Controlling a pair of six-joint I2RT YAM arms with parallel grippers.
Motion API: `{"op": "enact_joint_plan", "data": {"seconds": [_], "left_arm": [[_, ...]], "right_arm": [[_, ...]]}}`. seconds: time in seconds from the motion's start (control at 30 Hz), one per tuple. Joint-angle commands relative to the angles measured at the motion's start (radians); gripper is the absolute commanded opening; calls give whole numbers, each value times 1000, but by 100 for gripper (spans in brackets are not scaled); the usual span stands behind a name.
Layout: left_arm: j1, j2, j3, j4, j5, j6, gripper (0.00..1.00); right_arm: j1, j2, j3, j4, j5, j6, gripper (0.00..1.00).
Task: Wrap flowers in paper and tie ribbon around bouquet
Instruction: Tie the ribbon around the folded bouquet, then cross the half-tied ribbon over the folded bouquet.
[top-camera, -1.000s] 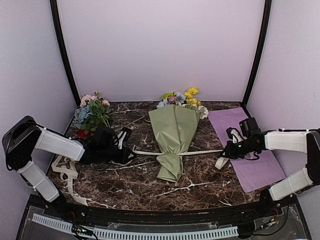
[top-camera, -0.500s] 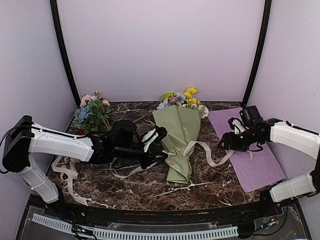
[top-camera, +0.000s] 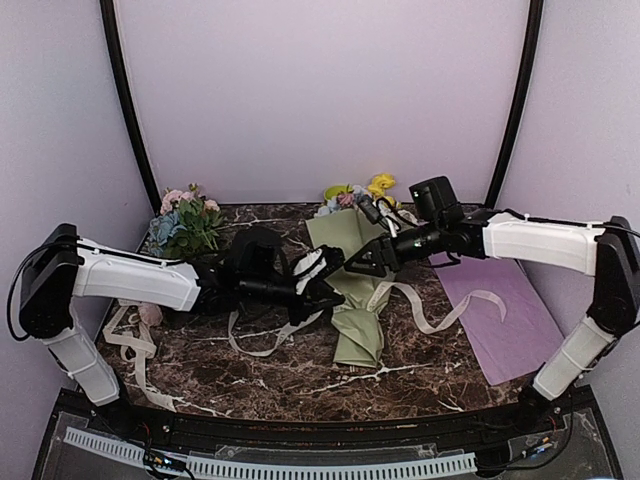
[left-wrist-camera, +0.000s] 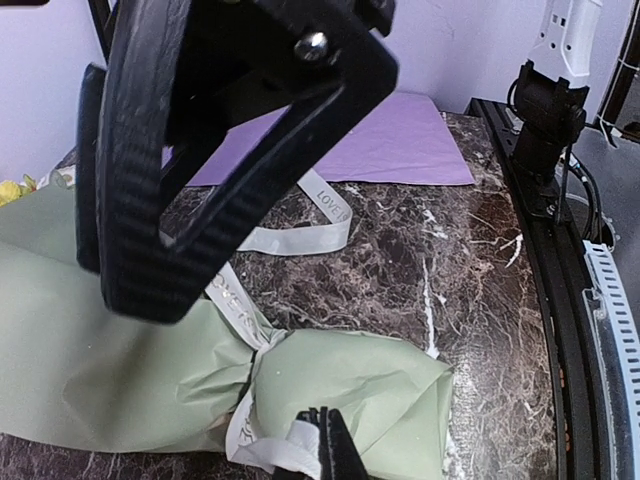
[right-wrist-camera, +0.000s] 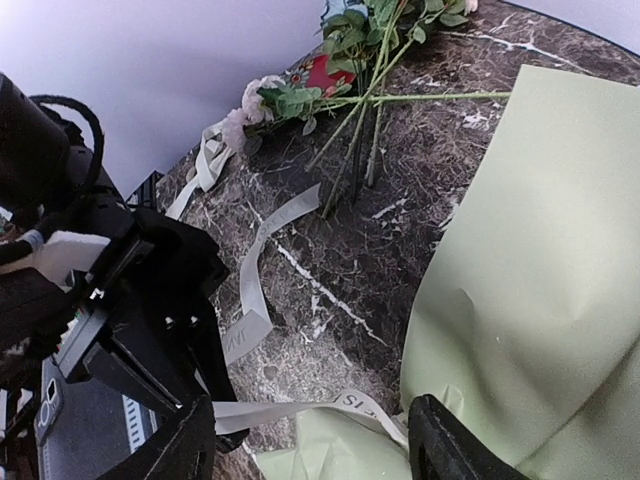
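The bouquet (top-camera: 352, 285) lies mid-table, a sage-green paper (left-wrist-camera: 360, 385) cone with the flowers (top-camera: 360, 192) at its far, wide end. The cream ribbon (top-camera: 440, 318) circles its narrow neck, and slack tails trail to both sides. My left gripper (top-camera: 328, 285) sits at the neck's left side, shut on a ribbon end (left-wrist-camera: 285, 445). My right gripper (top-camera: 362, 262) hovers just above the neck, open. Its fingers (right-wrist-camera: 450, 445) straddle the ribbon (right-wrist-camera: 290, 408) and the paper (right-wrist-camera: 530, 290) without touching them. In the left wrist view the left gripper (left-wrist-camera: 327, 450) shows only its tips.
A loose leafy cluster (top-camera: 185, 225) of pink and blue blooms lies at the back left. A flat purple sheet (top-camera: 500, 300) covers the right side. Another ribbon (top-camera: 130, 345) lies near the left edge. Dark curved posts (top-camera: 125, 100) flank the back wall.
My right gripper has let go of the ribbon tail, opened, and swung left from the purple sheet to the bouquet. The left gripper carried its ribbon end right to the neck. The ribbon went slack.
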Motion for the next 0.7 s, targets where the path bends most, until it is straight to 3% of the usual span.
{"op": "enact_joint_plan", "data": {"seconds": [0.0,0.07,0.27,0.5,0.67], "left_arm": [[77,9,16,12,170,55,2],[122,19,21,-20,221,72,5],[162,64,102,-245,187,239,6],[207,59,71,-185,271,188,5],[230,50,70,-184,408,176,2]], "right_arm": [[-1,114,109,14,-118,-119,67],[-3,152,148,-19,-103,-146,67],[-3,240,202,-72,-98,-192,68],[23,326,188,-28,-169,-199,66],[38,366,204,-44,-147,-245,63]]}}
